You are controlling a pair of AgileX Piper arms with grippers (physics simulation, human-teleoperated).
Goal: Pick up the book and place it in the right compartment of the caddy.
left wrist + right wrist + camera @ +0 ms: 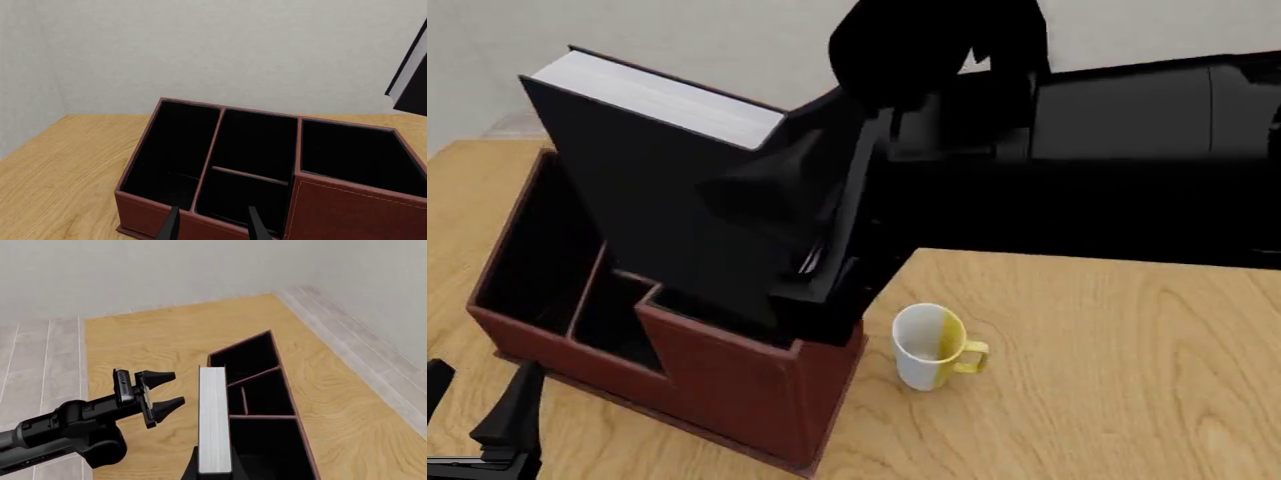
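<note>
The dark grey-black book point(667, 210) with white page edges point(213, 420) hangs tilted in my right gripper point(827, 265), which is shut on it. Its lower end is still up above the reddish-brown caddy's point(734, 365) right compartment point(360, 155); it is not inside. A corner of the book point(410, 75) shows in the left wrist view, above that compartment. My left gripper point(474, 400) is open and empty, low in front of the caddy's left end point(143, 212). It also shows in the right wrist view point(167, 390).
A white and yellow mug point(932, 345) stands on the wooden table point(1094, 400) just right of the caddy. The caddy's narrow left slot point(170, 150) and two small middle slots point(257, 145) are open. A grey wall is behind the table.
</note>
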